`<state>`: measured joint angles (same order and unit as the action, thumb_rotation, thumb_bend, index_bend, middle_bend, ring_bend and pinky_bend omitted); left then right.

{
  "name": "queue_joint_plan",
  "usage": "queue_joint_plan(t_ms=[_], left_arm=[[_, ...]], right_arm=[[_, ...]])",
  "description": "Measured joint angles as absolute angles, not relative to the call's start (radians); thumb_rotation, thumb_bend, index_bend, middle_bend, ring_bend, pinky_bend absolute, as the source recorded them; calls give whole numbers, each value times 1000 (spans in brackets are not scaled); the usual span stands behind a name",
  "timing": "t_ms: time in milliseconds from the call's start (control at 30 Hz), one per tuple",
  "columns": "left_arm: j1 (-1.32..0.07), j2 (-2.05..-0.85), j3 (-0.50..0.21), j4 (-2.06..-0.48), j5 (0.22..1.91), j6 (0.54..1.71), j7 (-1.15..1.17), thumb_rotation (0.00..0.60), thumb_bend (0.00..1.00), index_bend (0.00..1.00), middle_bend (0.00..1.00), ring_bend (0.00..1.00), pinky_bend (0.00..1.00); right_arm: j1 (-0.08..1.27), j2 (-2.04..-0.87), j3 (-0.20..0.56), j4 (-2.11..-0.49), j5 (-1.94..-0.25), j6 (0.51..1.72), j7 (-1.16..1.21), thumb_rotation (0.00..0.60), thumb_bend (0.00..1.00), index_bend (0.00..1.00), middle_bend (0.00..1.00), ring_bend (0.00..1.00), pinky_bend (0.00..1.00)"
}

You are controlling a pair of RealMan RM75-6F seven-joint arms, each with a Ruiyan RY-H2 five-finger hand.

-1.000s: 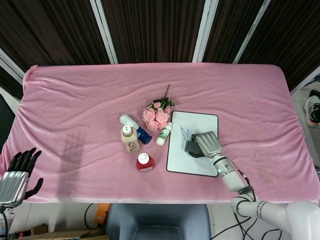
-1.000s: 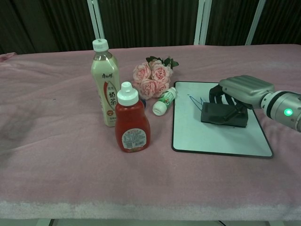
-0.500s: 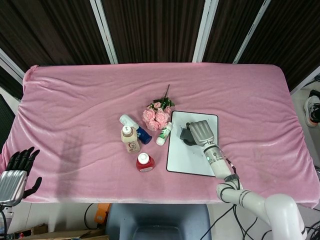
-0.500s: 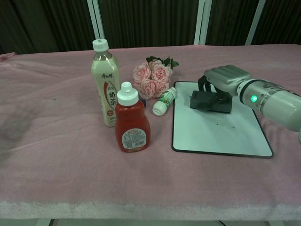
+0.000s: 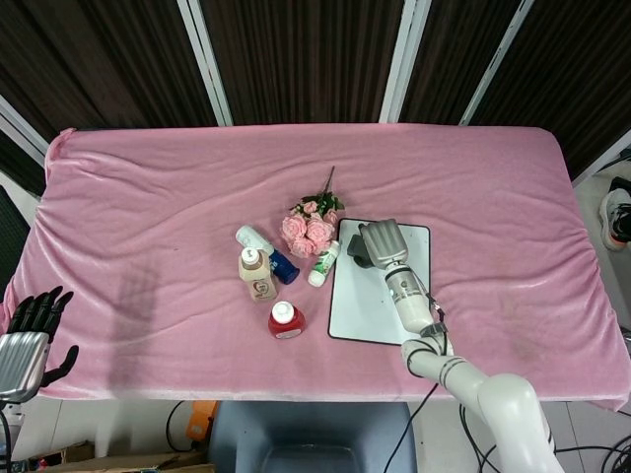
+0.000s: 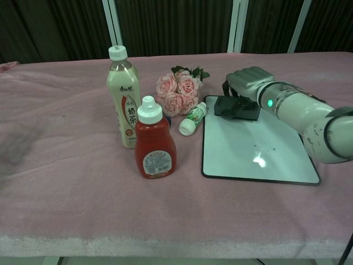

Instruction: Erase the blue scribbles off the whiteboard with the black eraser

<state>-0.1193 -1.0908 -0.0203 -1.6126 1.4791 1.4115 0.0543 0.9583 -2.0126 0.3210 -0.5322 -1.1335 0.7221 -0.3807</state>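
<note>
The black rectangular eraser [image 6: 237, 107] lies on the far left corner of the white whiteboard with a black frame [image 6: 259, 160], and the silver right hand [image 6: 248, 83] covers it from above. The fingers of this hand curl down around the eraser and hold it against the board. In the head view the eraser [image 5: 361, 258] shows only as a dark piece at the left side of the right hand [image 5: 381, 241].

The whiteboard [image 5: 370, 305] rests on the pink cloth surface [image 5: 148, 197], to the right of its middle and nearer to the front edge than to the back edge. In the chest view the board looks almost clean; only a few small dark marks are visible near its middle, next to a bright reflection.

To the left of the board lie a bunch of pink artificial roses [image 6: 179, 91] and a small white bottle with a green label [image 6: 192, 118], which lies on its side just beside the left edge of the board. Farther left stand a tall milk tea bottle with a white cap [image 6: 124, 105] and a red sauce bottle with a white cap [image 6: 154, 143], both upright.

The left hand [image 5: 28, 335], silver with black fingers, is above the front left corner of the surface, its fingers over the cloth. Its fingers are spread and hold nothing.
</note>
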Motion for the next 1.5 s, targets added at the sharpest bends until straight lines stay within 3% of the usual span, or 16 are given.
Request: queue_joint_plan(t_ms=[300, 733, 1133, 1500], left_arm=[[-119, -1091, -16, -1613, 1489, 1415, 55, 600, 399, 0, 0, 0, 0], [-113, -1093, -3, -1622, 1516, 1429, 66, 600, 399, 0, 0, 0, 0], [-107, -1093, 6, -1623, 1539, 1445, 68, 600, 398, 0, 0, 0, 0], [-100, -1090, 13, -1624, 1559, 1461, 57, 600, 399, 0, 0, 0, 0]], right_arm=[[931, -2001, 300, -515, -1146, 718, -342, 600, 484, 944, 727, 739, 816], [733, -1784, 120, -911, -1305, 887, -271, 600, 483, 944, 727, 739, 816], [624, -1616, -23, -1205, -1420, 969, -317, 600, 483, 944, 726, 739, 816], [527, -1507, -20, -1266, -1468, 1179, -326, 600, 483, 933, 726, 739, 816]])
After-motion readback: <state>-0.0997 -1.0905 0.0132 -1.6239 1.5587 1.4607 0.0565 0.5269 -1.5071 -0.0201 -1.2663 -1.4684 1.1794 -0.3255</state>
